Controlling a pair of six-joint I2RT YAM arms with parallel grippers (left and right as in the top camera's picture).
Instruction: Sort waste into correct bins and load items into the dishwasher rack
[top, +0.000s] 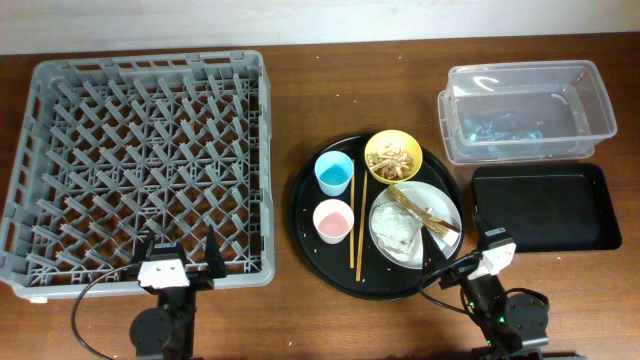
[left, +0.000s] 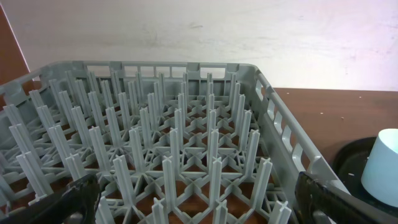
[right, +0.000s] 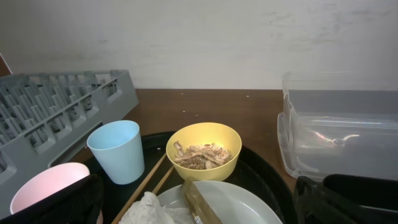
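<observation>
The waste is shown unsorted at the centre of the overhead frame. Crumpled tissue paper (top: 395, 233) and a gold-brown wrapper strip (top: 426, 211) lie on the plate (top: 432, 192), and food scraps (top: 392, 154) sit in the yellow bowl (top: 370, 158). The blue cup (top: 333, 172), pink cup (top: 333, 220) and chopsticks (top: 358, 225) share the round black tray (top: 304, 200).

At upper right, a bluish glint inside the clear tub (top: 520, 68) cannot be identified. The flat black tray (top: 545, 205) below it is bare, and the rack (top: 140, 160) at left holds nothing.

The left gripper (top: 178, 255) and right gripper (right: 196, 183) are held at the lower edge, jaws wide apart and empty. The opening step is judged to be in hand. A short reach by the right gripper and a gentle closure on the tissue paper are called for.
</observation>
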